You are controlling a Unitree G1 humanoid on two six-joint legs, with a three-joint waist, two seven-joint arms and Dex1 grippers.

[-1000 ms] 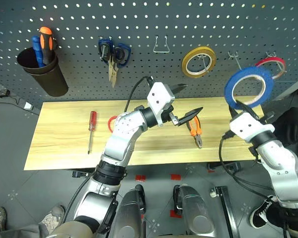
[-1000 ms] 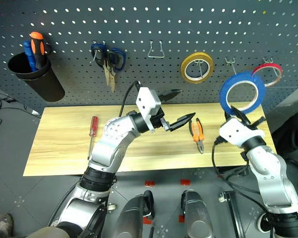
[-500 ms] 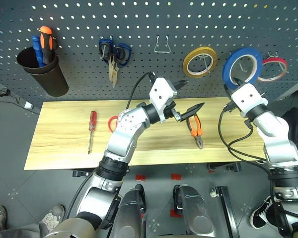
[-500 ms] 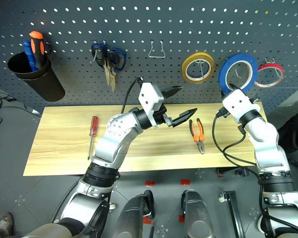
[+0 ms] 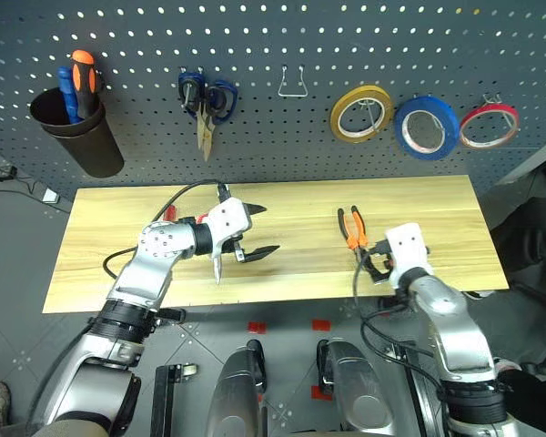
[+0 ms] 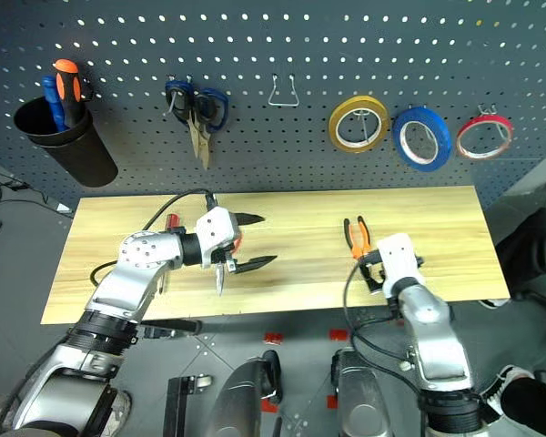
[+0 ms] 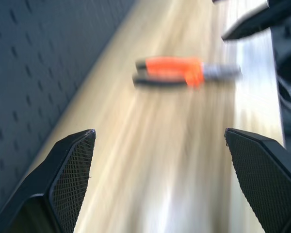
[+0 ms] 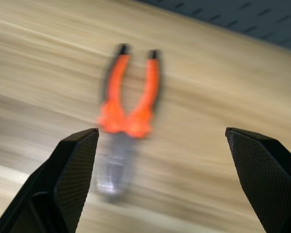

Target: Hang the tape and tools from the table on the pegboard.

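Blue tape [image 5: 426,127] hangs on a hook of the pegboard [image 5: 291,36], between a yellow tape roll [image 5: 361,113] and a red-edged roll [image 5: 489,126].

Left eye view: blue-handled scissors [image 5: 206,100] hang further left on the pegboard, and a black cup [image 5: 80,137] with an orange-handled screwdriver [image 5: 86,77] and a blue-handled one [image 5: 67,91] is mounted at the far left. An empty wire hook [image 5: 294,84] sits between the scissors and the yellow roll. The pliers [image 5: 353,232] lie on the tabletop [image 5: 291,205], handles toward the pegboard, nose toward the front edge. The left tool [image 5: 252,229] hovers over the left-centre of the tabletop, fingers spread wide, nothing between them. A slim metal shaft [image 5: 217,269] shows just below it; the red handles of the screwdriver and scissors are mostly hidden behind the left arm. The right tool [image 5: 371,264] is well above the tabletop, toward the front edge, just beside the pliers' nose; its fingers are largely hidden here.

Right eye view: same layout; the red screwdriver handle [image 6: 171,221] peeks out behind the left arm.

Left wrist view: both fingers [image 7: 70,167] stand far apart, released, with bare tabletop between them and the pliers [image 7: 184,72] lying ahead.

Right wrist view: the fingers [image 8: 72,170] are spread wide and hold nothing; the pliers [image 8: 128,114] lie on the tabletop just ahead, between them but untouched.
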